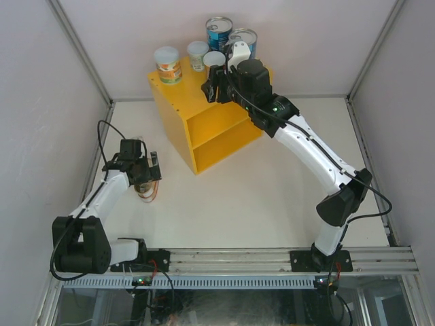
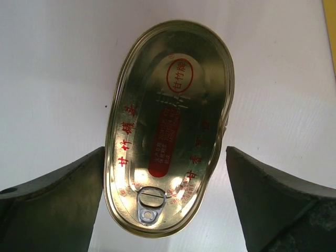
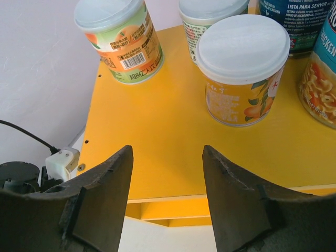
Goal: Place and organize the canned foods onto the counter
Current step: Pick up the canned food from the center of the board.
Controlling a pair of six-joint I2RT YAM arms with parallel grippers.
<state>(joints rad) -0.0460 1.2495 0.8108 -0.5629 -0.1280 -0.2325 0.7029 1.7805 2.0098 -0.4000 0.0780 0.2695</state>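
A flat oval tin (image 2: 168,131) with gold lid, red lettering and a pull ring lies on the white table (image 2: 47,79). My left gripper (image 2: 165,152) is open and straddles it; the left finger is at the tin's rim, the right finger stands a little apart. From above, this gripper (image 1: 146,178) hangs over the tin (image 1: 147,191), left of the yellow counter (image 1: 182,102). My right gripper (image 3: 167,152) is open and empty above the counter's top (image 3: 152,131). Three small pale-lidded cans (image 3: 123,42) (image 3: 242,68) (image 3: 207,16) and two tall blue-labelled cans (image 3: 302,23) (image 3: 323,79) stand there.
The counter's open front with its inner shelf (image 1: 221,139) faces the right arm's side. Grey enclosure walls (image 1: 41,81) close in left, right and back. The arm bases sit on a rail (image 1: 272,261) at the near edge.
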